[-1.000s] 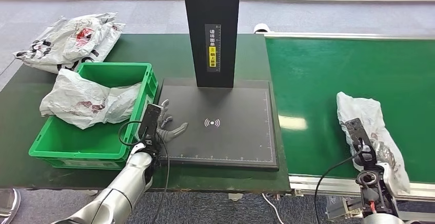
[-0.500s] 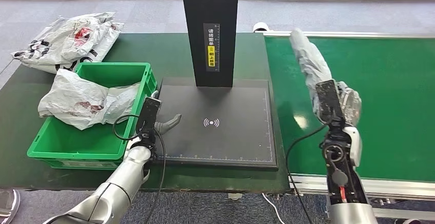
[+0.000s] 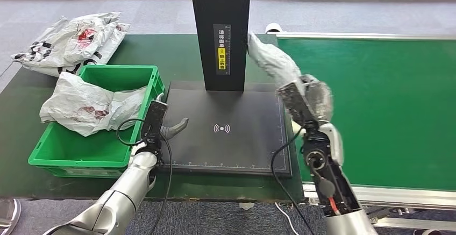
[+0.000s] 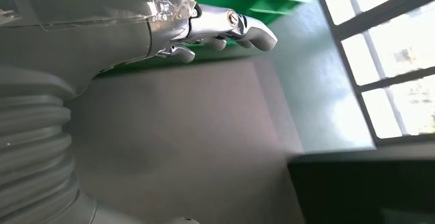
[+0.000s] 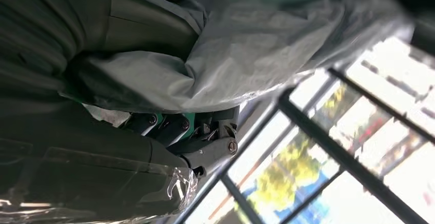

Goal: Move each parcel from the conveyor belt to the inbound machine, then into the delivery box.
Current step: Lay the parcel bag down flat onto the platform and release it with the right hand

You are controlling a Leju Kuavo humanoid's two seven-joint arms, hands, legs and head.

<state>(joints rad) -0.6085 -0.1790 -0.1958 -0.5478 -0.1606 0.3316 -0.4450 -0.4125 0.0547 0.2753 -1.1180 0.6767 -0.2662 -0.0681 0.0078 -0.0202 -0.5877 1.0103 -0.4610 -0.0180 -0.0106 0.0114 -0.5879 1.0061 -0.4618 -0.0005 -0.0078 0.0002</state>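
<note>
My right hand grips a grey plastic parcel and holds it in the air over the right edge of the black inbound machine's plate, close to its black post. The right wrist view shows the parcel draped over my fingers. My left hand rests at the plate's left edge beside the green delivery box, fingers spread and empty; the left wrist view shows the hand holding nothing. A white parcel lies in the box.
The green conveyor belt runs along the right. Several more grey-white parcels are heaped on the dark green table behind the box. Cables hang from both wrists.
My right hand lifted the parcel off the belt and swung it left, from over the belt to the machine's right edge. The left hand barely moved.
</note>
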